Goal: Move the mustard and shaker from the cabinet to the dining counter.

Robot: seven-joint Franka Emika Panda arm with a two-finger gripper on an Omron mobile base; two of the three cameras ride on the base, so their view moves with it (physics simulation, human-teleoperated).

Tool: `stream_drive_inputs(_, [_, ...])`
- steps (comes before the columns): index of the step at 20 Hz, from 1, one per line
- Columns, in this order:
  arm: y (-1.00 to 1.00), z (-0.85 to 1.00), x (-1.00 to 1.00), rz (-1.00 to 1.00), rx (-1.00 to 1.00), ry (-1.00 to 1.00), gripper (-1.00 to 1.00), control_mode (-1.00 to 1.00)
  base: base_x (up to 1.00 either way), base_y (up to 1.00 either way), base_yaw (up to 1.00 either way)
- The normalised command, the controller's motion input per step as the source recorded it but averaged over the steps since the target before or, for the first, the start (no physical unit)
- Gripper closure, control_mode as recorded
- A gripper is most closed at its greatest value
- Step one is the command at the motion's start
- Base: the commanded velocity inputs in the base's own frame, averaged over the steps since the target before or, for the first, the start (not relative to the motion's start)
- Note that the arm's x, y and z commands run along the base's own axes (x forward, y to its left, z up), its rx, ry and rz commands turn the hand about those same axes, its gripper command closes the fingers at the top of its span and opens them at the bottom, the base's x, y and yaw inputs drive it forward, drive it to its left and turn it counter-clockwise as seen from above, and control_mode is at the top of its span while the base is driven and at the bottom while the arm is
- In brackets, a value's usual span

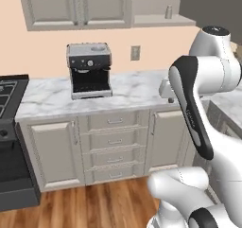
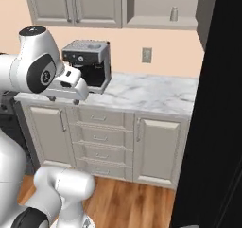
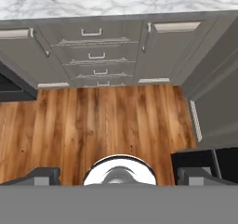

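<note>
Rendered scene, even diffuse light, moderately bright, no visible source. Soft shading only: dim band under the worktop (image 1: 132, 87) overhang, dark recess inside the coffee machine (image 1: 90, 70). No glare. Low resolution, slight overall softness, jagged edges. Black panel (image 2: 220, 109) at right base view's edge featureless.

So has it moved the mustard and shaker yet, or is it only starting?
Only starting. Nothing looks done: the cabinet doors are shut, and a small grey shaker stands on the open shelf beside it. The claw is open and empty, above the floor. Fetching both items is left.
</note>
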Motion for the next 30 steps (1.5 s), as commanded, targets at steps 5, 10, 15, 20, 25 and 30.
stream_drive_inputs(5, [0.00,0.00,0.00,0.00,0.00,0.00,-1.00,1.00,1.00,-0.25,0.02])
stream_drive_inputs(10, [0.00,0.00,0.00,0.00,0.00,0.00,-1.00,1.00,1.00,-0.28,0.02])
stream_drive_inputs(15, [0.00,0.00,0.00,0.00,0.00,0.00,-1.00,1.00,0.73,-0.53,0.00])
stream_drive_inputs(20, [0.00,0.00,0.00,0.00,0.00,0.00,-1.00,1.00,-0.13,-1.00,0.00])
stream_drive_inputs(25, [0.00,0.00,0.00,0.00,0.00,0.00,-1.00,1.00,0.00,-0.83,0.00])
stream_drive_inputs(30, [0.00,0.00,0.00,0.00,0.00,0.00,-1.00,1.00,0.36,-0.26,0.00])
